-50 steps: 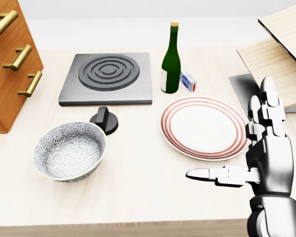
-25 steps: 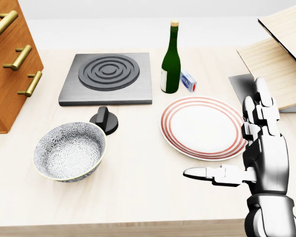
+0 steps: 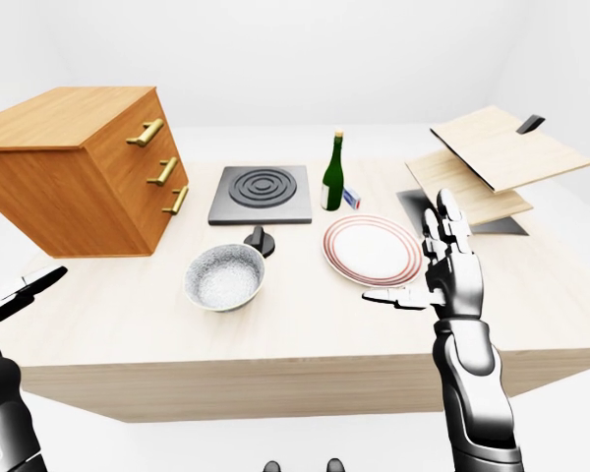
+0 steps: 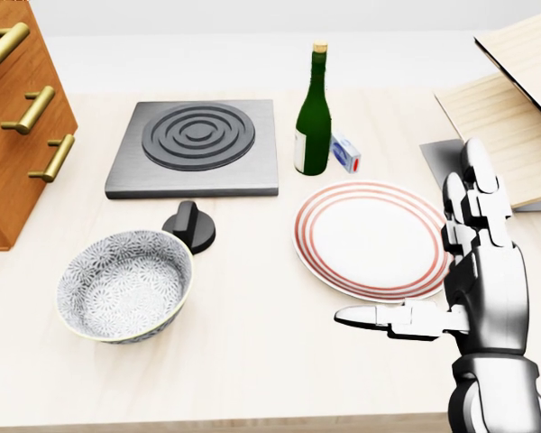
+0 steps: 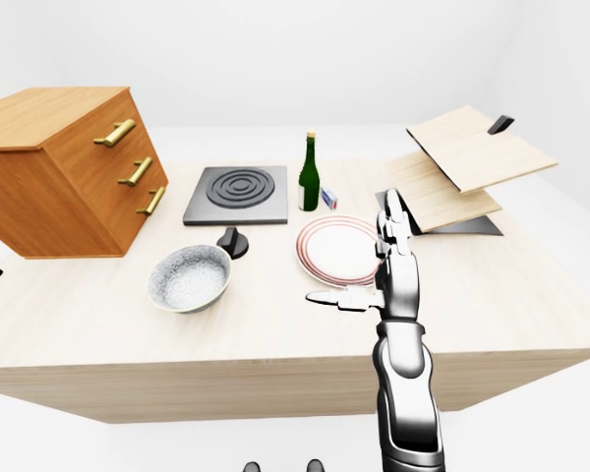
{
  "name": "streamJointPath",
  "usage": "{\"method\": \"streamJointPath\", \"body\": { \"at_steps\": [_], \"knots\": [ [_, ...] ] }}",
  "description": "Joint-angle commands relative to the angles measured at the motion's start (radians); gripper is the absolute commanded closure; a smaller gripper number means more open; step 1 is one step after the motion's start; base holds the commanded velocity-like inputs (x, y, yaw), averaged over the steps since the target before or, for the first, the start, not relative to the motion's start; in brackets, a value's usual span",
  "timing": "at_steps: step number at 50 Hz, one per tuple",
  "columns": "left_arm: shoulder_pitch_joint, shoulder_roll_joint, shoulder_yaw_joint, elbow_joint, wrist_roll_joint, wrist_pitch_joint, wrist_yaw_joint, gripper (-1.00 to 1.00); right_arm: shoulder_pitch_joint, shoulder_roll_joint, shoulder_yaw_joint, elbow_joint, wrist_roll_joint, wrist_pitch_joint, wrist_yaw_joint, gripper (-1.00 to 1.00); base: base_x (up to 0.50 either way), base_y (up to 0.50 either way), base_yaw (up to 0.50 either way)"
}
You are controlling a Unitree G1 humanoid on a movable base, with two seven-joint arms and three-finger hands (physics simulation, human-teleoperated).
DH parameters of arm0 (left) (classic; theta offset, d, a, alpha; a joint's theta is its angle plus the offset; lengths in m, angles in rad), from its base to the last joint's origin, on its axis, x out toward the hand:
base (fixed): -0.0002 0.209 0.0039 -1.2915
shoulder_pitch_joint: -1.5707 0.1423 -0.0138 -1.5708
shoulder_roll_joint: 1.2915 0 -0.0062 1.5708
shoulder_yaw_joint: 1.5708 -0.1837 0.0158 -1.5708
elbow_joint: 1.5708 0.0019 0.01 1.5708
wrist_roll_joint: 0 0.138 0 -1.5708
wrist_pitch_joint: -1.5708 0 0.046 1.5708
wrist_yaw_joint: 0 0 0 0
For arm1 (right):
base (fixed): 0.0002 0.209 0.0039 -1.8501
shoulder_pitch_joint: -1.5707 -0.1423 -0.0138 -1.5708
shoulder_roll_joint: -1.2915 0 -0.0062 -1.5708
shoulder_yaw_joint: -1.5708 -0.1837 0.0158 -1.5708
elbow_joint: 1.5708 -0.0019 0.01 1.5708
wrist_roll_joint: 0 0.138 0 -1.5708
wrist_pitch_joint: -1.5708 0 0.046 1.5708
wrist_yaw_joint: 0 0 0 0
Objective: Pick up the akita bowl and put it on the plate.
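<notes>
At the far left edge of the left-eye view we are seeing our left hand (image 3: 18, 291) hanging off the table's side, well apart from everything; only its edge is showing, so we cannot tell whether its fingers are spread or closed. Next, a wooden drawer cabinet (image 3: 79, 172) with brass handles is sitting on the pale table (image 4: 252, 361). In the head view the akita bowl (image 4: 124, 284) is resting upright on the table at lower left, empty, with a black knob (image 4: 189, 225) lying just beside its upper right rim. Above them a grey burner slab (image 4: 197, 144) is lying flat. To its right a green bottle (image 4: 313, 113) is standing upright, with a small blue and white box (image 4: 345, 152) just beside it. Below those the red-ringed plate (image 4: 370, 236) is lying bare, well apart from the bowl. Our right hand (image 4: 480, 280) is hovering at the plate's right rim, fingers apart and pointing up, thumb reaching toward the view's left, holding nothing. At the far right, wooden boards (image 3: 492, 157) are lying stacked.
</notes>
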Motion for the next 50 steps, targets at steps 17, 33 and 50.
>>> {"method": "streamJointPath", "body": {
  "at_steps": [17, 33, 50],
  "knots": [
    [-0.001, 0.001, -0.011, 0.026, 0.003, 0.000, -0.003, -1.00, -0.003, -0.004, -0.010, -0.010, 0.000, 0.000, 0.001, -0.95, 0.29, 0.00, 0.00],
    [0.000, 0.001, -0.005, 0.017, 0.000, 0.000, -0.003, -1.00, -0.005, -0.003, -0.009, -0.011, -0.003, 0.000, -0.001, -0.95, 0.32, 0.00, 0.00],
    [0.002, 0.001, 0.000, -0.001, -0.002, 0.000, 0.001, -1.00, -0.004, -0.002, -0.008, -0.011, -0.005, 0.000, -0.002, -0.95, 0.40, 0.00, 0.00]
  ]
}}
